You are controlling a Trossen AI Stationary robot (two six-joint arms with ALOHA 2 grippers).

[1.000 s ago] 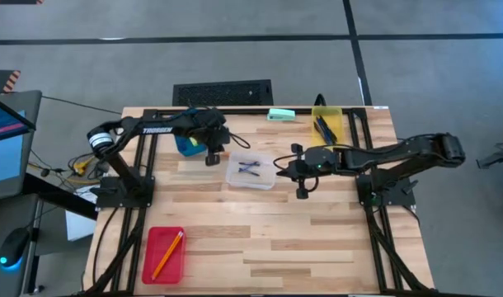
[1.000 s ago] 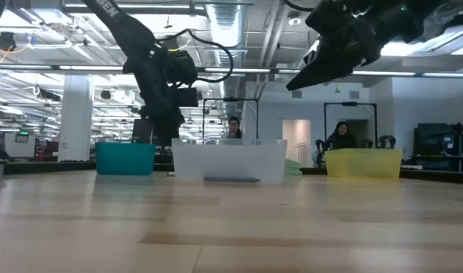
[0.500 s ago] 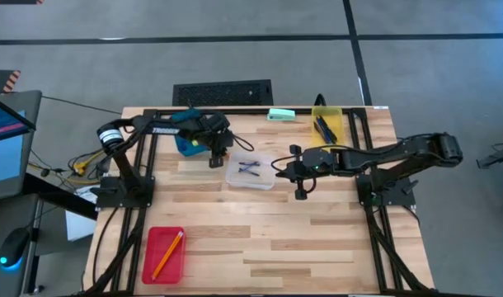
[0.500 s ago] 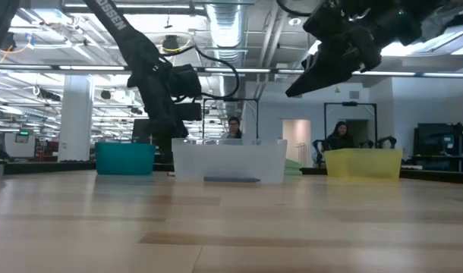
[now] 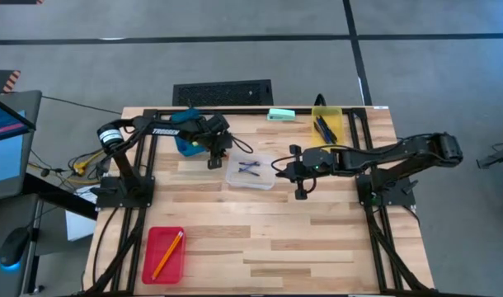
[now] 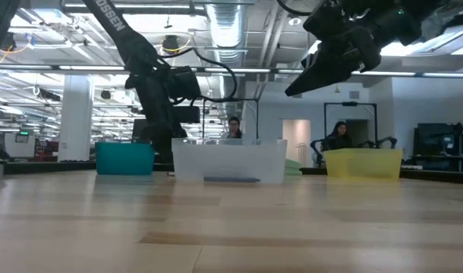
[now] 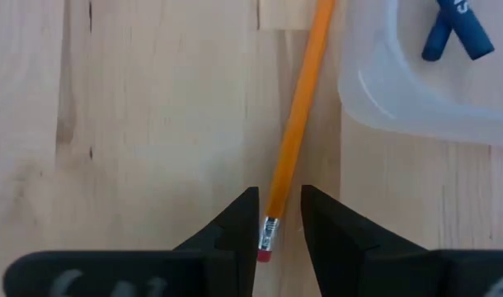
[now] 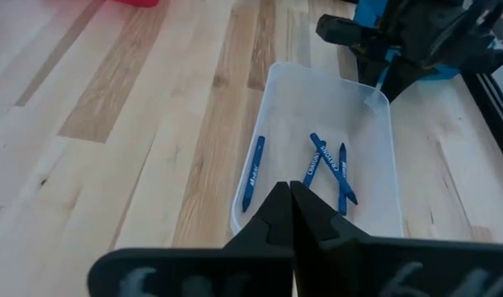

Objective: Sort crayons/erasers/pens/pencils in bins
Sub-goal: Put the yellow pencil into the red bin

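An orange pencil (image 7: 297,124) lies flat on the wood beside the clear bin (image 5: 251,172). My left gripper (image 7: 279,227) points steeply down over its eraser end (image 7: 268,239), open, one finger on each side with little room to spare. In the high view this gripper (image 5: 213,158) sits between the blue bin (image 5: 184,143) and the clear bin. My right gripper (image 8: 290,206) hangs shut and empty above the table, just right of the clear bin, which holds several blue sticks (image 8: 326,169).
The yellow bin (image 5: 326,124) at the far right holds dark pens. The red bin (image 5: 164,254) near the front left holds another pencil (image 5: 167,252). A flat mint-green object (image 5: 281,115) lies at the far edge. Bare wood spreads across the table's near half.
My left gripper has sunk toward the table next to the clear bin, keeping its tilt. My right arm has kept still.
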